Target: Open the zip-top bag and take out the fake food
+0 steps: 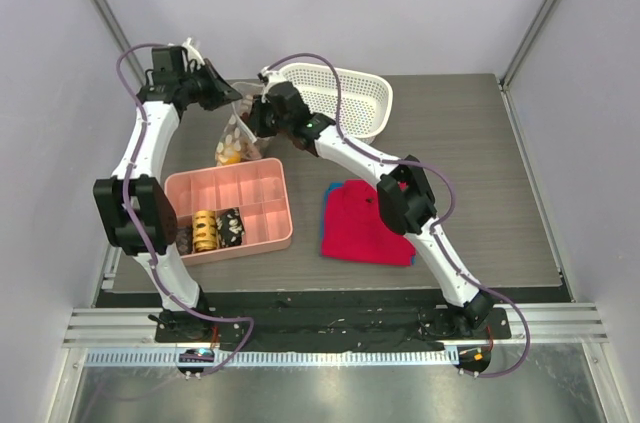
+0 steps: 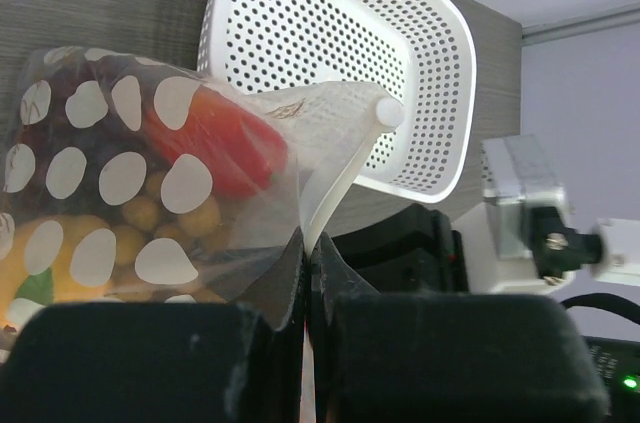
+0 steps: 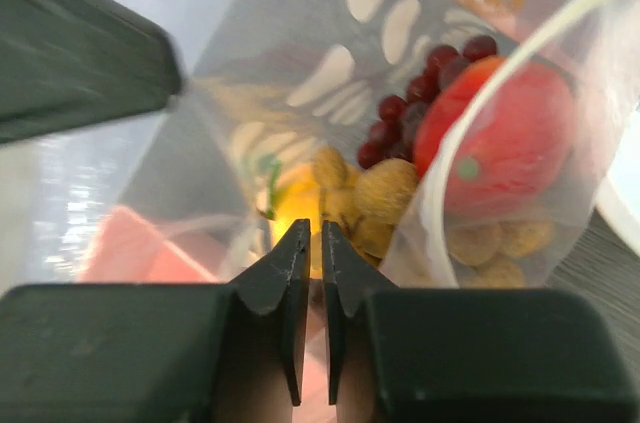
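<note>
The zip-top bag [image 1: 238, 135], clear with white dots, hangs above the table behind the pink tray. My left gripper [image 1: 218, 90] is shut on its whitish zip strip [image 2: 335, 188], the jaws tight together at the strip's upper end [image 2: 305, 255]. My right gripper [image 1: 262, 113] meets the bag's mouth from the other side. Its jaws [image 3: 320, 240] are closed to a thin slit at the bag's near lip. The fake food lies inside the bag: a red piece [image 3: 500, 143], a dark red cluster [image 3: 415, 108], tan balls [image 3: 385, 193] and an orange-yellow fruit [image 3: 295, 205].
A white mesh basket [image 1: 345, 93] stands just behind and to the right of the bag. The pink tray [image 1: 262, 183], with a yellow coil and dark blocks, sits in front of the bag. A red cloth [image 1: 365, 223] lies under the right arm.
</note>
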Action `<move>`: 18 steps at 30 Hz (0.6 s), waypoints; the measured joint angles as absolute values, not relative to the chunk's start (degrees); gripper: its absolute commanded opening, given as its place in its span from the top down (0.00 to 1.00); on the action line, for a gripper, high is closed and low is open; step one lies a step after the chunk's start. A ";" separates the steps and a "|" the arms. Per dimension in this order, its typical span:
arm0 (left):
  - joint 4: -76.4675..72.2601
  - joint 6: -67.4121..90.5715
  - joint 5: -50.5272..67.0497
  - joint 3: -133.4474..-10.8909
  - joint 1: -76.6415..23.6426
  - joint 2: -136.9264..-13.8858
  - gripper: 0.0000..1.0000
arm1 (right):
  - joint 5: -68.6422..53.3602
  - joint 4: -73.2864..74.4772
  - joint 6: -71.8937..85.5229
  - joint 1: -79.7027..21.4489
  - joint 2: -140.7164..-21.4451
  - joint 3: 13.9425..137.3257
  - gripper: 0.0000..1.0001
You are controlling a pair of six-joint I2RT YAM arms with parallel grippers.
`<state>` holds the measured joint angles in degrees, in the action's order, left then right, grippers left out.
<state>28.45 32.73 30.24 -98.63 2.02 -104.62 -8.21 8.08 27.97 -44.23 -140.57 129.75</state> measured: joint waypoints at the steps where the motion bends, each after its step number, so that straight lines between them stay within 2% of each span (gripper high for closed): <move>1: 28.27 33.01 30.28 -98.45 1.89 -104.62 1.00 | -7.44 8.58 27.29 -44.27 -140.94 129.75 0.73; 11: 26.24 35.29 30.98 -96.88 1.41 -104.18 1.00 | -4.21 11.57 19.75 -44.31 -142.06 130.43 0.54; 14: 25.67 35.88 31.40 -96.38 1.02 -104.18 1.00 | -4.19 10.87 18.04 -44.42 -143.94 132.60 0.52; 15: 25.39 35.97 31.57 -96.20 0.89 -104.18 1.00 | -4.19 10.41 17.41 -44.49 -145.18 134.06 0.53; 16: 25.15 36.03 31.77 -96.05 0.82 -104.16 1.00 | -4.19 9.89 16.95 -44.56 -146.19 135.11 0.68; 18: 24.12 36.03 31.90 -95.33 0.25 -104.07 1.00 | -4.12 8.10 15.79 -44.80 -148.14 136.20 0.73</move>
<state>24.12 36.03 31.90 -95.33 0.25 -104.07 -4.12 8.10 15.79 -44.80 -148.14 136.20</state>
